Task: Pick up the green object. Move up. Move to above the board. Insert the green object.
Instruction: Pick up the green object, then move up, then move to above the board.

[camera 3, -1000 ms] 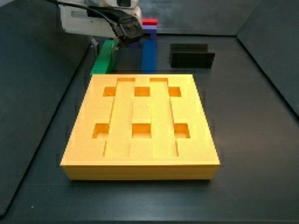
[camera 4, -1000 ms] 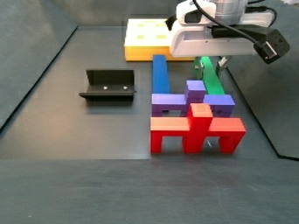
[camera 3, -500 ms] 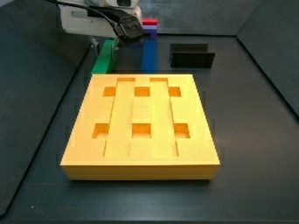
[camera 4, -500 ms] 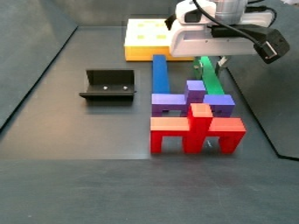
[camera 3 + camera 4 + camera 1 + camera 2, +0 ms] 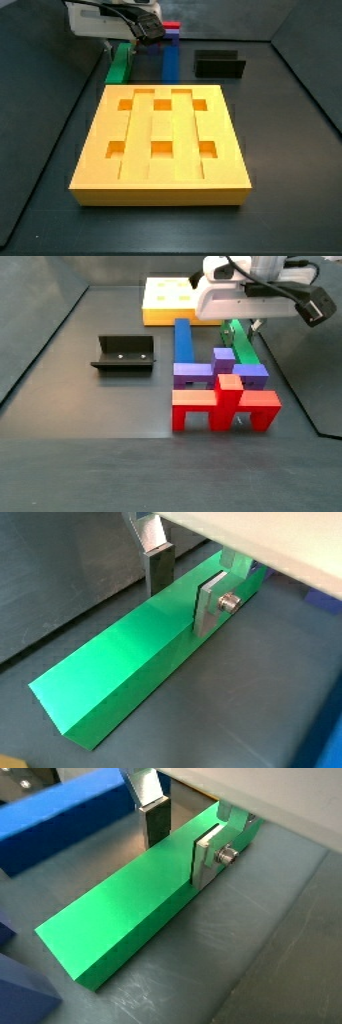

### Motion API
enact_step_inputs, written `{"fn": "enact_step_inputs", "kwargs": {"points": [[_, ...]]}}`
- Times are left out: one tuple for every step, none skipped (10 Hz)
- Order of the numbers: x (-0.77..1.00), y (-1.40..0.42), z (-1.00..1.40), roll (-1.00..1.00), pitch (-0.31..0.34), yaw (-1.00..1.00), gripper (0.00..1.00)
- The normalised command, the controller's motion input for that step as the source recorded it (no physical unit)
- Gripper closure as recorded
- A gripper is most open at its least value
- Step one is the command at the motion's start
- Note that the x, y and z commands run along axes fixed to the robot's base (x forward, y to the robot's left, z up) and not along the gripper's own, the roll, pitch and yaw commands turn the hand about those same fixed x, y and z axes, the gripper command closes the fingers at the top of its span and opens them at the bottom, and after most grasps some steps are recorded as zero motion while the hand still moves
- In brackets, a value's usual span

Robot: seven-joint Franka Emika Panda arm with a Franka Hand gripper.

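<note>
I see my pincer (image 5: 183,838) reaching straight down, its fingers (image 5: 211,600) narrowly straddling the green bar (image 5: 136,911) lying on the desk (image 5: 107,406), the pincer slightly shifted since a second ago.

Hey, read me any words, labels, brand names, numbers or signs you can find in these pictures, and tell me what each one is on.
None: no readable text in any view.
The green object, the board and the blue bar are plain and unmarked.
The fixture and the purple-and-red cross piece carry no label.
The hand, its fingers astride the green object near one end, shows only bare metal plates and a screw, no brand mark.
</note>
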Motion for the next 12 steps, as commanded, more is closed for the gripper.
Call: {"fn": "enact_step_inputs", "kwargs": {"points": [[0.00, 0.00, 0.00, 0.00, 0.000, 0.00, 1.00], [0.00, 0.00, 0.00, 0.00, 0.000, 0.00, 1.00], [0.00, 0.00, 0.00, 0.00, 0.000, 0.00, 1.00], [0.00, 0.00, 0.00, 0.00, 0.000, 0.00, 1.00], [0.00, 0.00, 0.83, 0.00, 0.000, 0.00, 1.00], [0.01, 0.02, 0.85, 0.00, -0.001, 0.00, 1.00], [-0.04, 0.02, 0.67, 0.00, 0.051, 0.00, 1.00], [-0.02, 0.01, 0.38, 0.00, 0.040, 0.00, 1.00], [0.00, 0.00, 1.40, 0.00, 0.000, 0.00, 1.00], [0.00, 0.00, 1.40, 0.00, 0.007, 0.01, 1.00], [-0.05, -0.01, 1.40, 0.00, 0.025, 0.00, 1.00], [-0.04, -0.01, 1.40, 0.00, 0.009, 0.00, 1.00]]}}
